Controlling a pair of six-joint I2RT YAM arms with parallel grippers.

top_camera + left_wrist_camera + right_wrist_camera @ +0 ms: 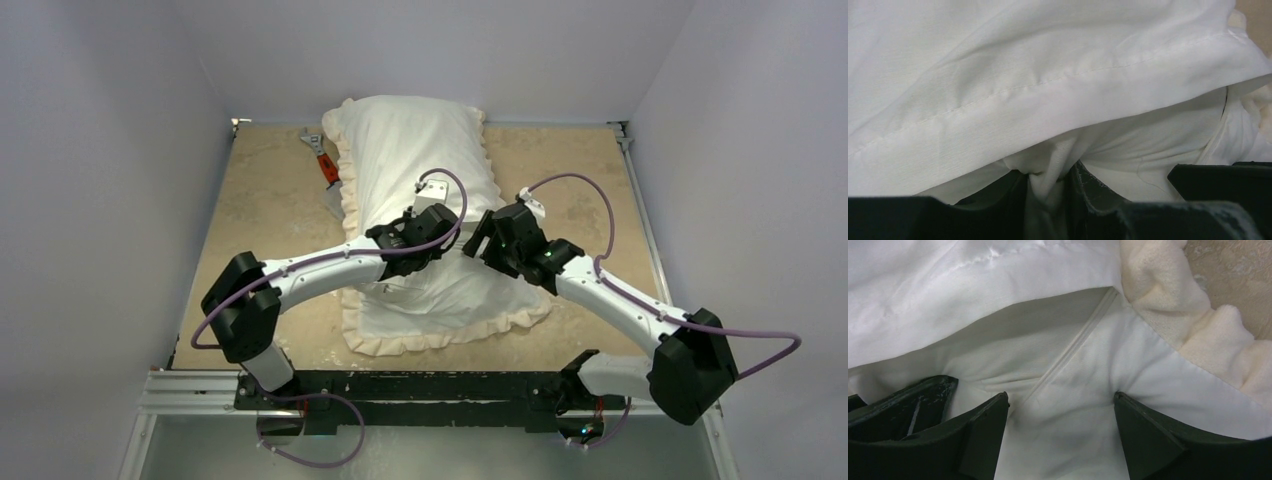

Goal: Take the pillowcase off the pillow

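- Container: pillowcase (400,150), white side up on table (270,210). Pillow is inside and fully covered. It bulks the case's far half; the near half lies flatter.
- L gripper (1048,197), over case's middle: pinching a fold of white cloth (1045,165) under the hemmed flap (1048,85). Can't tell if the fold is case layer or pillow shell.
- R gripper (1062,397), just beside it, near case's frill (1168,300): jaws spread, holding nothing, astride a piped seam (1075,347) inside the slit.
- Risk 1: thin pinch, little cloth btwn jaws; may slip on pull.
- Risk 2: if both layers are caught, pillow & case drag together w/ no separation.
- Risk 3: R closing on flap too would shut the slit.
- Risk 4: wrench (322,157) by case's far-left frill; poss. snag.
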